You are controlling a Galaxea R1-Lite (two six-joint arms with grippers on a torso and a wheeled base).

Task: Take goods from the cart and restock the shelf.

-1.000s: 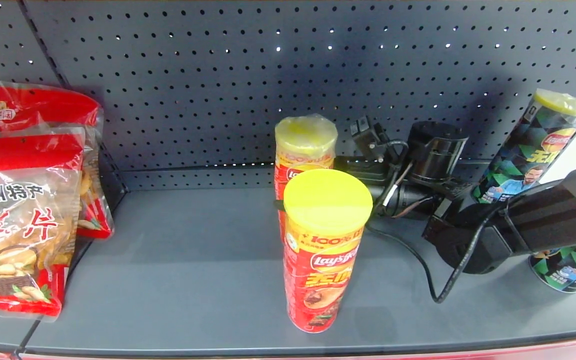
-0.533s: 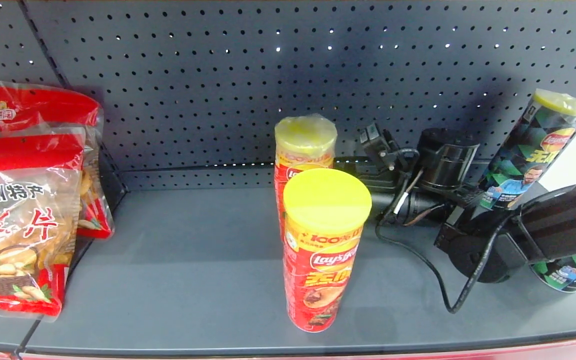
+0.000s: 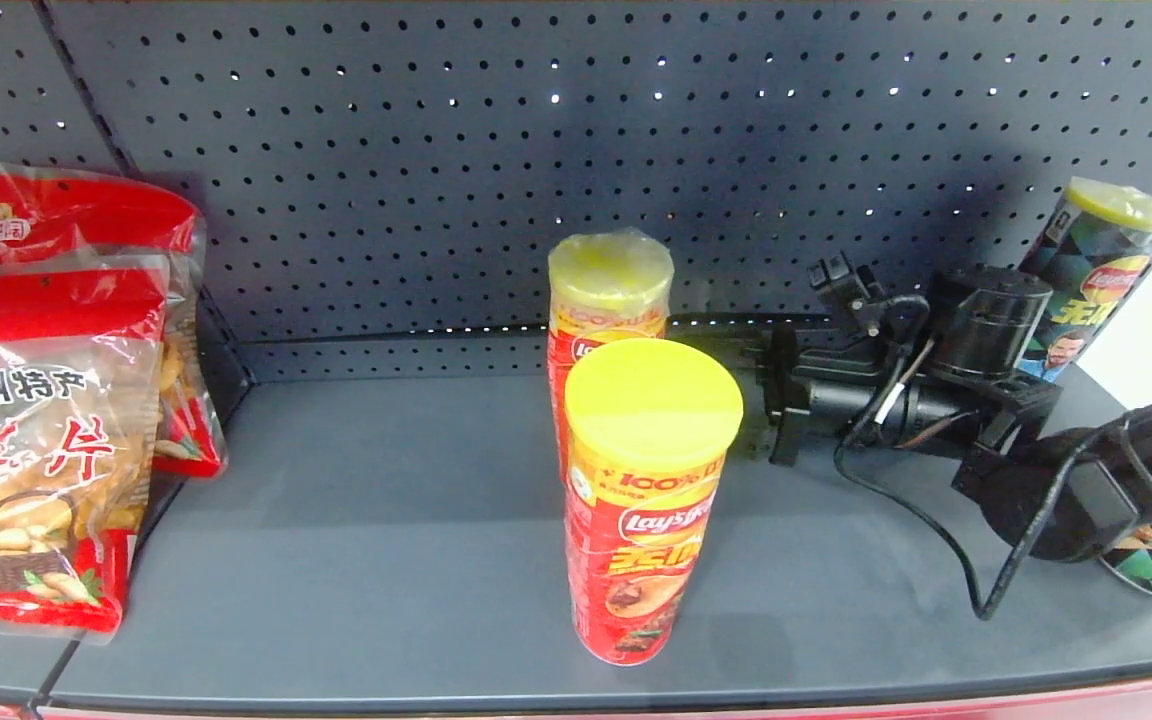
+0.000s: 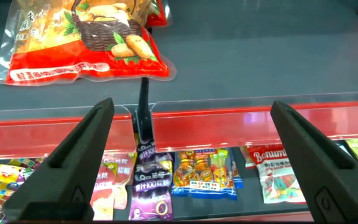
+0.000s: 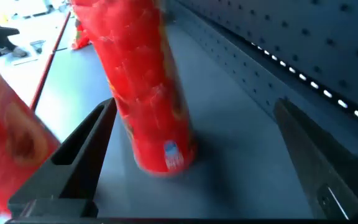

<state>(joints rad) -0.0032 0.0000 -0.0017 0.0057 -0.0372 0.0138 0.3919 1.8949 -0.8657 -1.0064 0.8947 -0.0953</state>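
Here the right tool (image 5: 194, 102) gapes empty beside the rear red can (image 3: 608, 290), left tool (image 4: 191, 104) likewise open.

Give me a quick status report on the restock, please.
Left tool open, empty, facing shelf front. Right tool open, facing rear red can, no grip. Both red cans upright on shelf. Front red can stands close beside the rear one.

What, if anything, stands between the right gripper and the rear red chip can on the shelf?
Nothing visible does. The right gripper, open, sits close beside the rear red can, which shows directly ahead of its fingers in the right wrist view. The front red can stands nearer the shelf edge, off that line.
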